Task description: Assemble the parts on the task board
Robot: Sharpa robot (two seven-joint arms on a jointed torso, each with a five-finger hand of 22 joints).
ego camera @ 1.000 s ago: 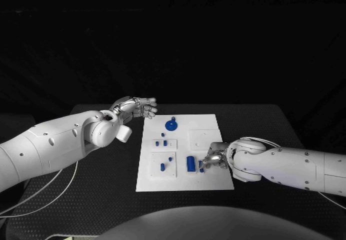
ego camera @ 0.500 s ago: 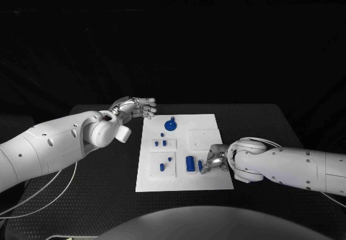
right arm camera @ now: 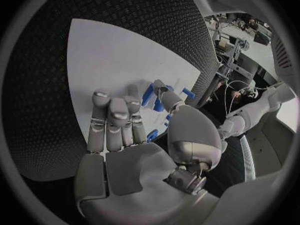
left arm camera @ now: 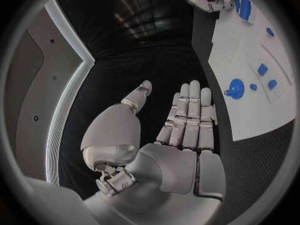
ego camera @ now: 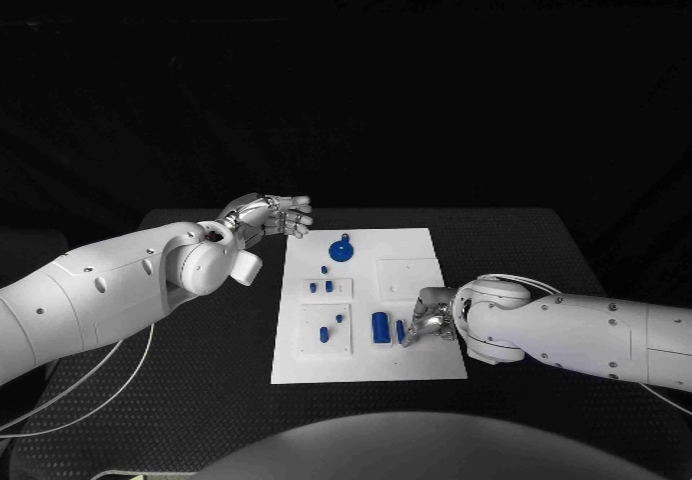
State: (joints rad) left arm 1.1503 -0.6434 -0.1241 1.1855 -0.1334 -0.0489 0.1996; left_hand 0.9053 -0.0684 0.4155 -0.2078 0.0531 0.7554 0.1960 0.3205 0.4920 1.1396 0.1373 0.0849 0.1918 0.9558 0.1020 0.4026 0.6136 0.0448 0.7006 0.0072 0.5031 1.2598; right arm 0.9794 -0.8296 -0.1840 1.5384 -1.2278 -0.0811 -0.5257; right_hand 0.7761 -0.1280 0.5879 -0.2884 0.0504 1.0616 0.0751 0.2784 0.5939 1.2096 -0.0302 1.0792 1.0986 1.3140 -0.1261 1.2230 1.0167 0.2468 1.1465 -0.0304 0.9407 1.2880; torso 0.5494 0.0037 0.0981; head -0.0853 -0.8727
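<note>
The white board (ego camera: 378,300) lies flat in the middle of the black tabletop (ego camera: 534,250), and the parts sit on it. Blue parts are spread over it: a round one with a small stem (ego camera: 342,248) near its far edge, a pair of little blocks (ego camera: 320,287) below that toward the left side, a few small pieces (ego camera: 333,328) on a raised square near the front left corner, and a taller block (ego camera: 381,327) near the middle front.

The right robot hand (ego camera: 428,318) is low over the board just beside that tall block, fingers together and bent toward the blue pieces; from behind the wrist its fingertips (right arm camera: 111,107) lie close to them, but I cannot tell whether it actually has hold of one.

The left robot hand (ego camera: 271,215) hangs off the board's far left corner, above the tabletop, fingers straight and slightly spread, holding nothing.
</note>
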